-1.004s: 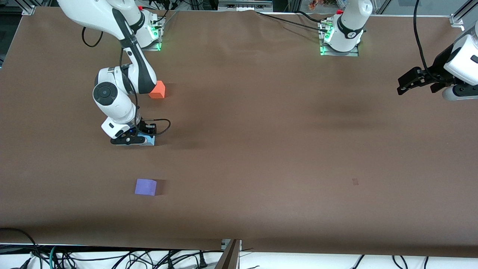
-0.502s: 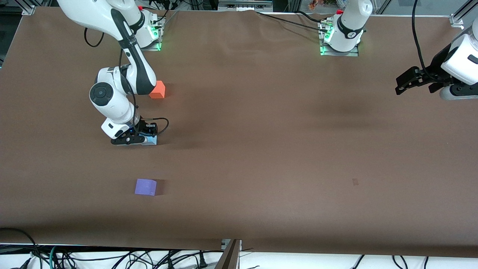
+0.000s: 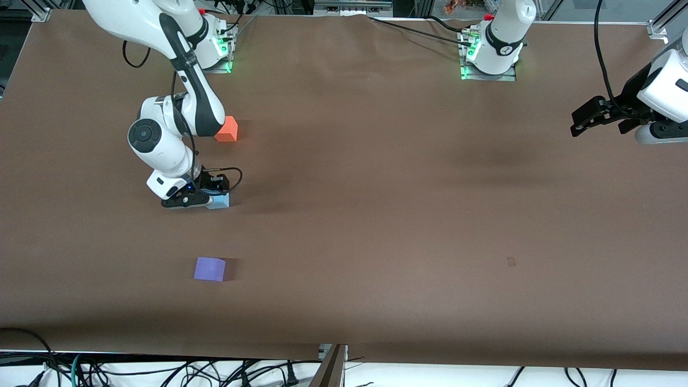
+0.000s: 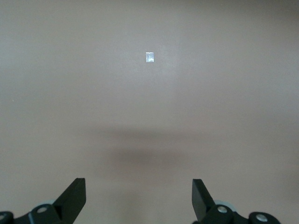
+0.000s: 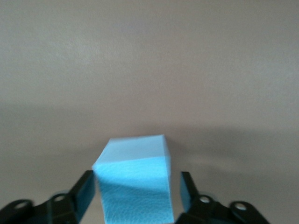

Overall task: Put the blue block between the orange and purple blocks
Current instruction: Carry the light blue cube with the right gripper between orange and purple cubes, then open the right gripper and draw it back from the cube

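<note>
Blue block (image 5: 135,179) sits between the right end effector's (image 5: 135,196) slightly parted fingers.

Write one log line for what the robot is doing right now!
right gripper: open around blue block | block: on table between orange block and purple block | left gripper: open, waiting

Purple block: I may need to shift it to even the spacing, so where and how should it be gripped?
Grip the small matte violet-purple cube across two facing vertical sides, coming straight down from above. It sits flat and alone on the brown table, top face free, so either pair of flat parallel sides should suit.
</note>
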Robot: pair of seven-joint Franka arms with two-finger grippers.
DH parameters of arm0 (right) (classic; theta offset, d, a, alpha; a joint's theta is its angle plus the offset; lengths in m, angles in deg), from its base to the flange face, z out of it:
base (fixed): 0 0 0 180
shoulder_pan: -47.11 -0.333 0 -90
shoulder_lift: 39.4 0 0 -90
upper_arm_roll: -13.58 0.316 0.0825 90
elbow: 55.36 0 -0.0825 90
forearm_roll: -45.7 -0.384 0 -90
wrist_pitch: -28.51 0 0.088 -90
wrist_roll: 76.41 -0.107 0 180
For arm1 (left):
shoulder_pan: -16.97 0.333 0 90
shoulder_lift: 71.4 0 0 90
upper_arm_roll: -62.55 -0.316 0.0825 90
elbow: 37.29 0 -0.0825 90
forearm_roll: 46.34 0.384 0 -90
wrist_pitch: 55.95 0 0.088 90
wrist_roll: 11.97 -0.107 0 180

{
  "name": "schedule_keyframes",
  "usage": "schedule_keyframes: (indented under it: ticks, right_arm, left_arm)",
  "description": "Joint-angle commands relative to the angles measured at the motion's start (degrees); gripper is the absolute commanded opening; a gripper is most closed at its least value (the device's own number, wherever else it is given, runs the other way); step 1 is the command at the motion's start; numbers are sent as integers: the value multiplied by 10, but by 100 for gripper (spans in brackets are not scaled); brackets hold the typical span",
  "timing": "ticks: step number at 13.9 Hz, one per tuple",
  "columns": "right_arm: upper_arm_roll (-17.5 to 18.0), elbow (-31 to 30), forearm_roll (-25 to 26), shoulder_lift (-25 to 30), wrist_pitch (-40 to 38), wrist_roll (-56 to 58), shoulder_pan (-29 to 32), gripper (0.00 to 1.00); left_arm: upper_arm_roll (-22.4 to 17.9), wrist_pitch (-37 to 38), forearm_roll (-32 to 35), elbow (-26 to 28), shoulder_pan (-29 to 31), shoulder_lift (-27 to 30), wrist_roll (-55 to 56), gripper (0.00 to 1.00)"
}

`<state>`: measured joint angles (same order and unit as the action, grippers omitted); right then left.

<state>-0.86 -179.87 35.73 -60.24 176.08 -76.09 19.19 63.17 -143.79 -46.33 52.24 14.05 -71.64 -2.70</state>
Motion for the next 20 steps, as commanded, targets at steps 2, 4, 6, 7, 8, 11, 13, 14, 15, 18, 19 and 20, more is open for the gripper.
schedule_keyframes:
  ticks: [2, 4, 6, 7, 8, 11, 13, 14, 15, 18, 19, 20]
  right_arm:
    - [-9, 73, -15, 19, -99, 20, 2, 100]
    - [-28, 156, -12, 19, -207, 22, 2, 99]
    - [-45, 242, -6, 19, -316, 22, 3, 100]
    - [-49, 282, -4, 19, -370, 21, 3, 100]
    - [-56, 320, -4, 16, -420, 21, 6, 100]
    - [-75, 404, -4, 13, -521, 20, 15, 100]
    - [-91, 428, -5, 20, -562, 20, 16, 100]
    - [-93, 440, -4, 21, -584, 16, 16, 100]
    - [-86, 455, 6, 31, -602, 15, 21, 100]
    - [8, 459, 80, 73, -622, 20, 92, 100]
    - [54, 459, 101, 88, -637, 20, 141, 100]
    - [86, 462, 114, 97, -637, 19, 172, 100]
  left_arm:
    - [-2, 1, -4, -11, 4, -5, -9, 100]
    - [-2, 1, -4, -11, 4, -5, -9, 100]
    - [-1, 1, -4, -11, 4, -5, -9, 100]
    - [-2, 1, -4, -11, 4, -5, -9, 100]
    - [-2, 1, -4, -11, 4, -5, -9, 100]
    - [-2, 2, -4, -11, 4, -5, -9, 100]
    - [-2, 2, -4, -11, 4, -5, -9, 100]
    - [-2, 1, -4, -11, 4, -5, -9, 100]
    - [-2, 1, -4, -11, 4, -5, -9, 100]
    - [-2, 1, -4, -11, 4, -5, -9, 100]
    - [-2, 2, -4, -11, 4, -5, -9, 100]
    - [-2, 1, -4, -11, 4, -5, -9, 100]
